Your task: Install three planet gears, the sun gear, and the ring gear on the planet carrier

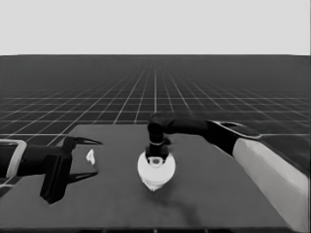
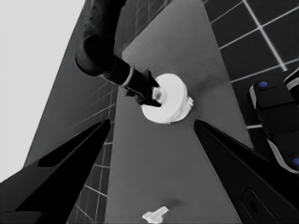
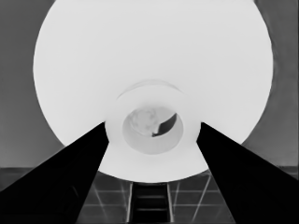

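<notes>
The larger round part (image 1: 156, 170), the ring gear, is held up above the table's middle with its raised hub (image 3: 152, 140) upward. My right gripper (image 1: 156, 156) comes down from above and is shut on that hub, one finger on each side of it (image 3: 152, 125). A white edge (image 1: 154, 186) pokes out from beneath the larger part, toothed in the left wrist view (image 2: 188, 103); I cannot tell which part it is. The planet gears and the smaller round part are hidden below. My left gripper (image 1: 95, 158) waits open over the table's left end.
A thin white piece (image 1: 90, 156) lies on the table between the left gripper's spread fingers, not held (image 2: 155, 215). The right arm's pale grey part (image 1: 272, 170) fills the lower right. Dark machinery with blue lights (image 2: 275, 116) stands past the table's edge.
</notes>
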`<control>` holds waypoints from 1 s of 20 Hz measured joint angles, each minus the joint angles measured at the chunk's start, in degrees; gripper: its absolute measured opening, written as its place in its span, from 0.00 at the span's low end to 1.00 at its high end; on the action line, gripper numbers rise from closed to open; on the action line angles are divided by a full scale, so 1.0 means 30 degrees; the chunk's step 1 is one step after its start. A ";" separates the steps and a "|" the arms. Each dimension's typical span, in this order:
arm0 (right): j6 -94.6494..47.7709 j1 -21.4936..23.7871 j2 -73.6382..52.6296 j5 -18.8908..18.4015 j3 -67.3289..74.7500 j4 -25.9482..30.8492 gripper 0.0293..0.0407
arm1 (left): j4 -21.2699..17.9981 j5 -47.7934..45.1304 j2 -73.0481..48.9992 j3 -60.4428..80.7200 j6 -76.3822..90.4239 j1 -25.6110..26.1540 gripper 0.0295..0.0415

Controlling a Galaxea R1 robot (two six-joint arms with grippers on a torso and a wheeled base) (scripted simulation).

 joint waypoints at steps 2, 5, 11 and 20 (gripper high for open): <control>0.0007 -0.0021 0.0325 -0.0009 -0.0351 -0.0026 0.49 | 0.0000 0.0000 0.0000 0.0000 0.0000 0.0000 0.75; -0.0211 -0.0723 0.0538 0.0172 -0.0835 -0.0774 0.49 | 0.0000 0.0000 0.0000 0.0000 0.0000 0.0000 0.75; -0.0609 -0.1844 0.0725 0.0500 -0.1520 -0.1766 0.49 | 0.0000 0.0000 0.0000 0.0000 0.0000 0.0000 0.75; 0.0145 -0.1929 0.0754 0.0520 -0.1524 -0.1793 0.49 | 0.0000 0.0000 0.0000 0.0000 0.0000 0.0000 0.75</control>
